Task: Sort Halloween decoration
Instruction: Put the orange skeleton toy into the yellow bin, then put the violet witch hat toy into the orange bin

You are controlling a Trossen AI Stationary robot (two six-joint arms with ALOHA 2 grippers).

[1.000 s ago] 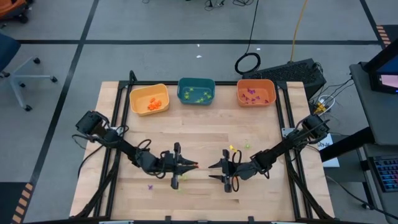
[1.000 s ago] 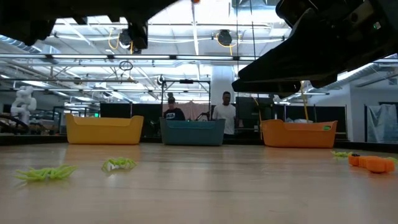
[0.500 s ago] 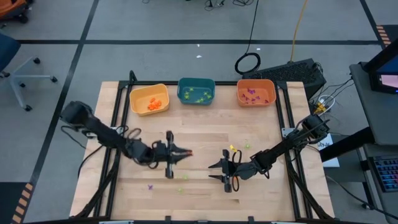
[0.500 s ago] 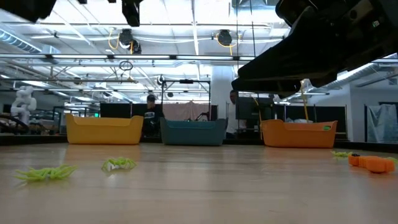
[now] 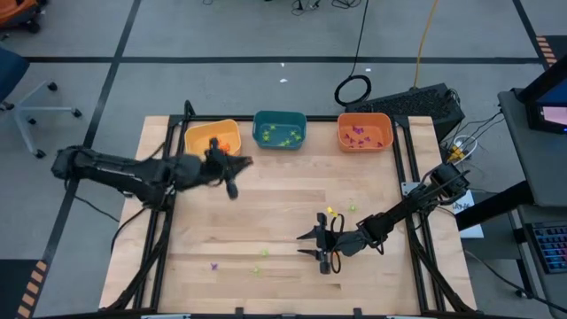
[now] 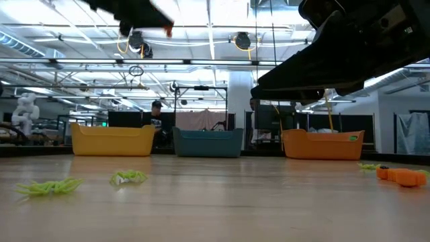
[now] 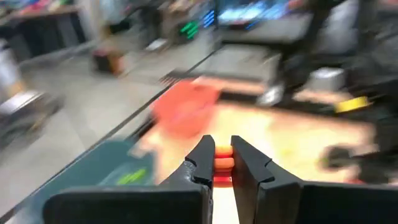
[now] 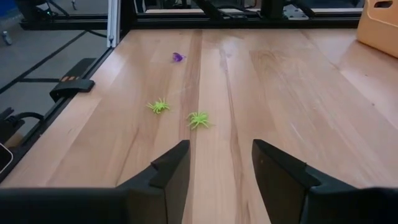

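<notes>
Halloween decoration pieces, tiny plastic trinkets in orange, light green and purple, are lying partly sorted: some in the bins at the table's (image 5: 283,204) far edge, others loose on the wood. Left end effector (image 5: 241,163) is pinching one small orange trinket (image 7: 222,163) between its narrow fingers, hovering beside the yellow plastic bin (image 5: 213,141), which is already holding orange pieces. Step in hand, as judged: delivering this orange piece; next move is calling for centring over the yellow bin and releasing without flicking the piece past the rim. Right end effector (image 5: 312,244) is waiting low over the table's near middle with fingers standing partly open, holding nothing. Two light-green spider-shaped trinkets (image 8: 178,112) and a purple trinket (image 8: 178,57) are lying loose ahead of it; a few more pieces are sitting near the right arm. Teal plastic bin (image 5: 280,130) is holding green pieces, orange plastic bin (image 5: 364,132) purple ones. Nothing is blocking the path to the yellow bin.
</notes>
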